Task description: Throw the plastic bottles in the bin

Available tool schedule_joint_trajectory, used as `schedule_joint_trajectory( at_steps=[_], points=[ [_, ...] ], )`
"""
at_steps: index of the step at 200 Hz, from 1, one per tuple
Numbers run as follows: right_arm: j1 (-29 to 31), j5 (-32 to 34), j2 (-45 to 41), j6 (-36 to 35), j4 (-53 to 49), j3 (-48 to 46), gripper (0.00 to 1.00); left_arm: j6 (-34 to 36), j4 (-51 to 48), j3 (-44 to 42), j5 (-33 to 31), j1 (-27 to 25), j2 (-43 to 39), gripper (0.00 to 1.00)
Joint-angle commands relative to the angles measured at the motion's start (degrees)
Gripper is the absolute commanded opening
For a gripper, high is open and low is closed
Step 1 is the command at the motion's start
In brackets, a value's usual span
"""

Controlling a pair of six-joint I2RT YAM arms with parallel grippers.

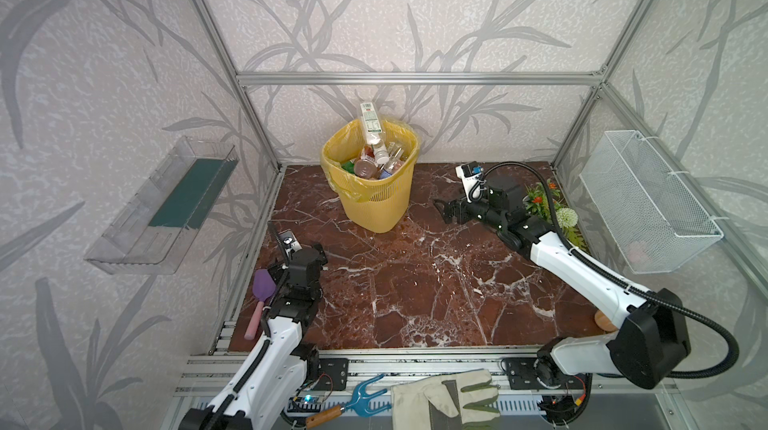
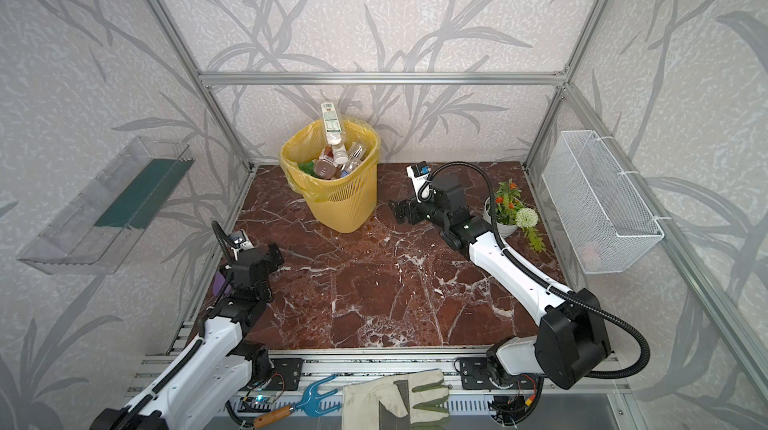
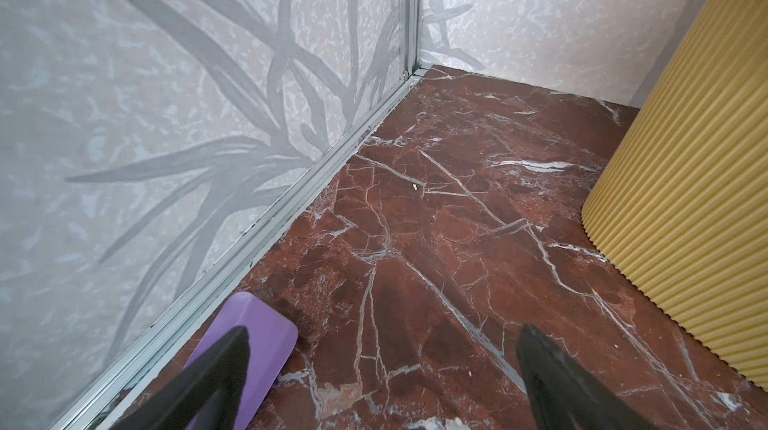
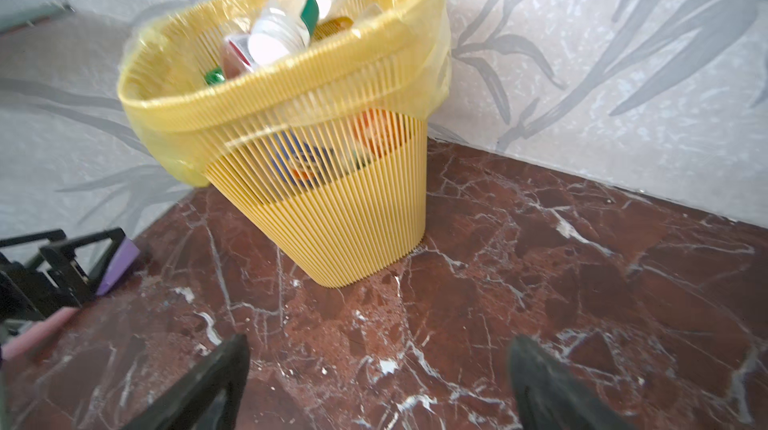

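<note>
The yellow slatted bin (image 1: 376, 203) (image 2: 338, 203) with a yellow bag liner stands at the back of the marble floor, and also shows in the wrist views (image 3: 685, 199) (image 4: 332, 215). Several plastic bottles (image 1: 374, 163) (image 2: 332, 163) are piled inside it. One tall white bottle (image 1: 370, 120) (image 2: 331, 118) (image 4: 278, 32) pokes out above the rim, cap down. My right gripper (image 1: 442, 209) (image 2: 397, 209) (image 4: 378, 349) hovers low to the right of the bin, open and empty. My left gripper (image 3: 382, 336) is open near the left wall, over bare floor.
A purple scoop with a pink handle (image 1: 262, 288) (image 3: 253, 344) lies by the left gripper. A potted plant (image 1: 548, 207) (image 2: 509, 207) stands behind the right arm. A clear tray (image 1: 166, 207) and a white wire basket (image 1: 644, 207) hang on the side walls. A glove (image 1: 444, 399) and a blue rake (image 1: 365, 401) lie in front.
</note>
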Motion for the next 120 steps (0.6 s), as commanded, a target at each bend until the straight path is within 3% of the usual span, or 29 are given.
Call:
schedule_joint_trajectory(
  at_steps=[1,24,49,92,106,120],
  points=[
    [0.21,3.16,-2.0,-7.92,2.19,-2.68,1.0,3.65,18.39,-2.17,3.34,2.64,6.08,0.99],
    [0.05,5.14,-2.97,-12.88,2.06,-4.93,0.99,5.01,33.24,-4.78,8.28,5.26,15.16,0.99],
    [-0.65,8.69,-4.38,-18.11,6.24,-10.71,0.99,5.51,41.72,-4.28,12.75,7.61,25.03,0.99],
    [-12.02,8.6,-10.95,-15.01,19.84,-28.57,0.99,6.81,58.83,-3.9,22.59,9.6,41.34,0.99],
    [-15.78,8.66,-13.27,-14.91,23.1,-33.98,0.99,8.15,55.78,-2.33,25.81,9.65,40.92,0.99],
    [-19.42,8.9,-13.23,-13.31,29.51,-39.34,0.99,7.98,43.04,1.58,25.62,9.58,37.65,0.99]
  ],
)
